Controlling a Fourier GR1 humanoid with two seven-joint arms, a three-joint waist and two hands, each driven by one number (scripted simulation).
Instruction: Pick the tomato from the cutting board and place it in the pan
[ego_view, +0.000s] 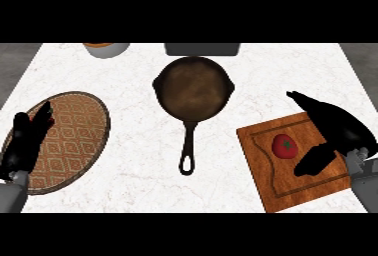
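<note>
White marble worktop (133, 165) | tomato (284, 144) on cutting board (280, 187), right of pan (193, 90) | right robot hand (339, 127) spread beside tomato, holding nothing | advise: straddle tomato with thumb and fingers before closing | left robot hand (26, 142) rests open, left edge

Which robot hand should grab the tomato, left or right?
Right. The right robot hand is open beside the tomato on the cutting board, while the left robot hand sits left of the pan, over the round mat.
</note>
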